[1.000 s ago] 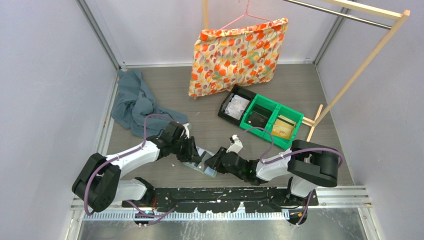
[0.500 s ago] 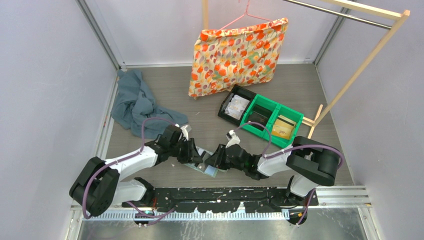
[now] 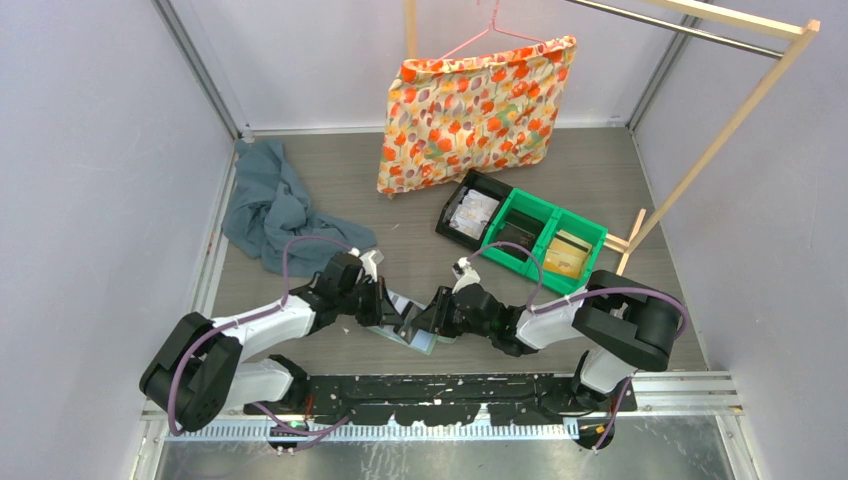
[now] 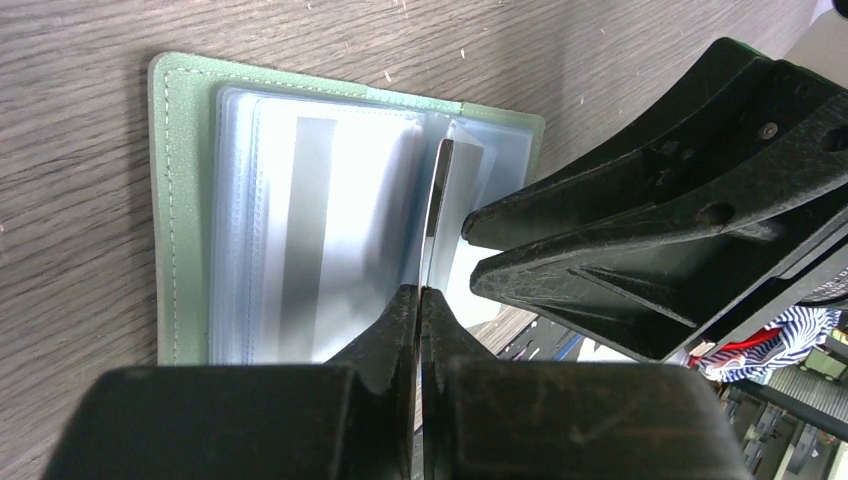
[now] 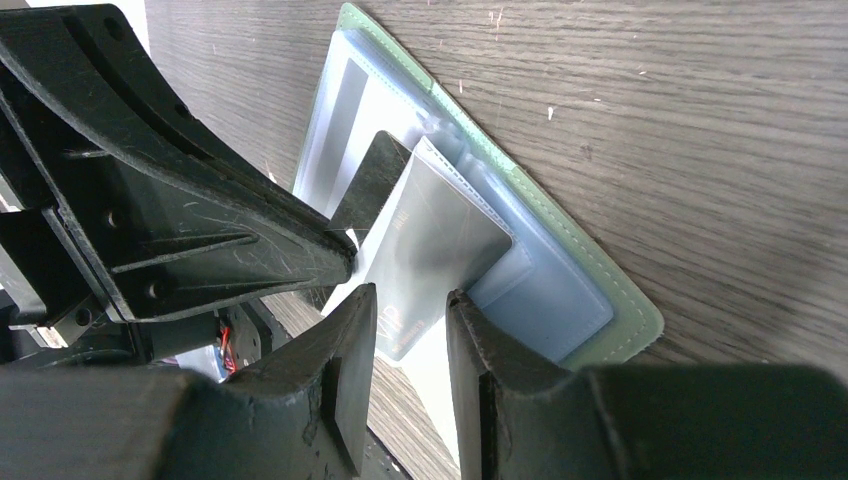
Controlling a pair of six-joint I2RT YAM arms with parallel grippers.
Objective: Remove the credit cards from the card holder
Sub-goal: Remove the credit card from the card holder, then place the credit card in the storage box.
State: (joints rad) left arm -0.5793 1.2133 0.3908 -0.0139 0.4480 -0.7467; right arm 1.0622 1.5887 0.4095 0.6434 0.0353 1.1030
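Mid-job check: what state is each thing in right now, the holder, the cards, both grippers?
card holder, open, lying flat.
grey card, partly out of its pocket.
striped card, fully inside its clear pocket.
left gripper, shut on a raised pocket leaf.
right gripper, open, one finger on each side of the grey card.
cloth, crumpled.

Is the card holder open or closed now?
Open. The card holder lies spread on the table, clear pockets upward; the left gripper pinches one leaf upright.
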